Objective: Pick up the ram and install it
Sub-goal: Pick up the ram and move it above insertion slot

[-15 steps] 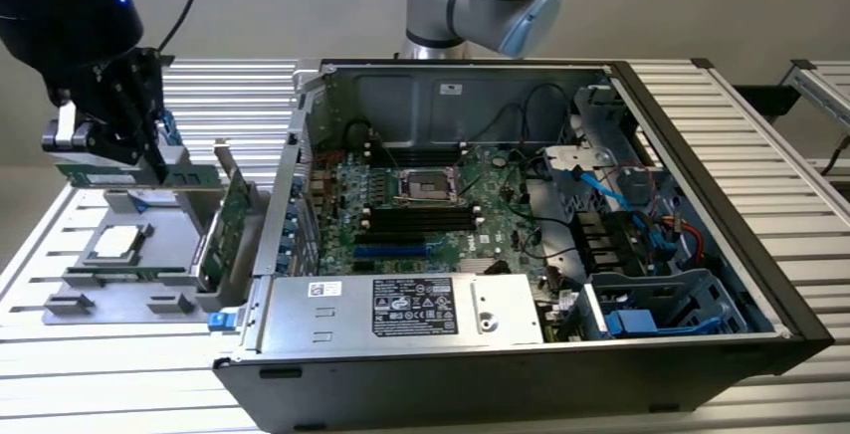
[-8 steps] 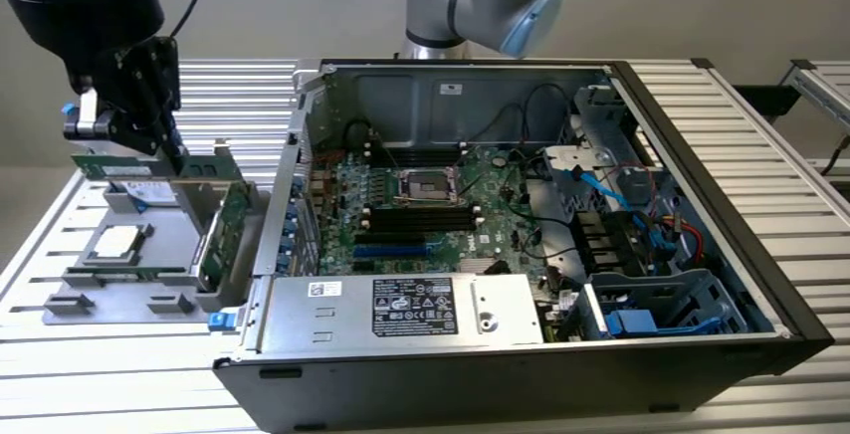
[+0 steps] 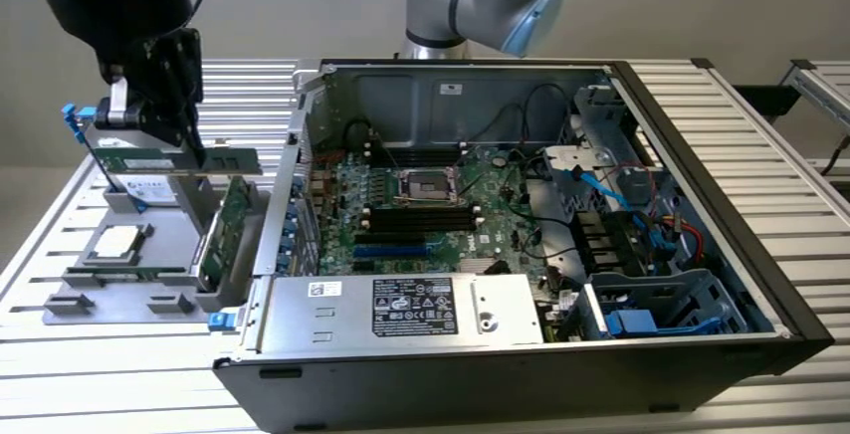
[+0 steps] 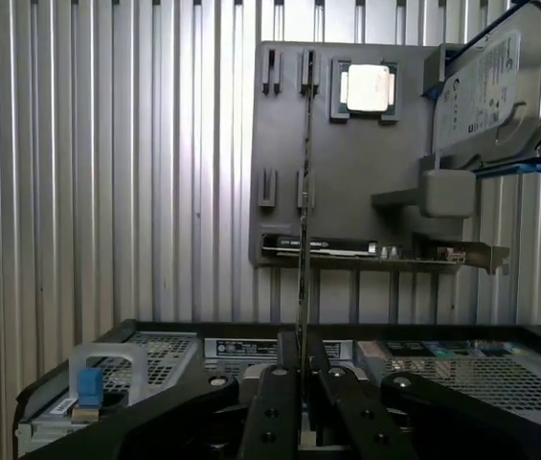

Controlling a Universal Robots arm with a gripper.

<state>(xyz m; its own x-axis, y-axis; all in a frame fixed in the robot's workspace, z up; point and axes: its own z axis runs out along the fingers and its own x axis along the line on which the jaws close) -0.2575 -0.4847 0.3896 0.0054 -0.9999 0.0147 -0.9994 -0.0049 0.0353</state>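
Gripper pinches the ram edge-on, fingers nearly shut, its long axis in line with the tray slots below.

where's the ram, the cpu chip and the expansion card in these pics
ram (image 3: pixel 229 159), exterior view, on the green board's end nearer the case
cpu chip (image 4: pixel 366 87), wrist view, middle of its silver lid
expansion card (image 3: pixel 235 213), exterior view, on its green board face

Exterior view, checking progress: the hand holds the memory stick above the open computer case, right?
No. The exterior view shows the hand holding the memory stick above the gray tray, on the exterior view's left of the open computer case.
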